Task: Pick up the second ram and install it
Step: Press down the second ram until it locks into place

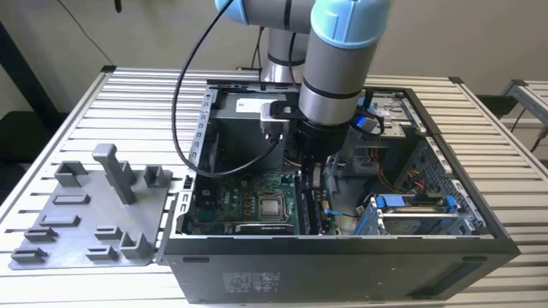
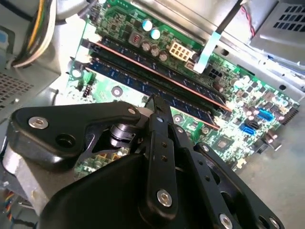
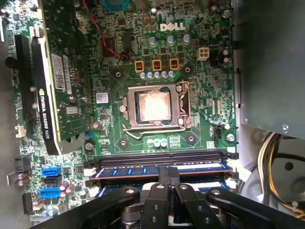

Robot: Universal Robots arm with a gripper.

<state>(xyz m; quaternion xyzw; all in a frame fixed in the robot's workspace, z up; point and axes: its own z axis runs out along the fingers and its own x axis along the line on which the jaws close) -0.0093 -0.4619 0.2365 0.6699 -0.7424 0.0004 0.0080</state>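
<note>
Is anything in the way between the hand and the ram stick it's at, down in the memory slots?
Nothing visible. In the first wrist view the hand has its tips right at the top edge of the ram stick in the memory slots, with no cable or part between them.

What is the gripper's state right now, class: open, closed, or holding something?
Gripper: closed, fingers together directly over the second ram in the motherboard slots; it does not grip the stick.
</note>
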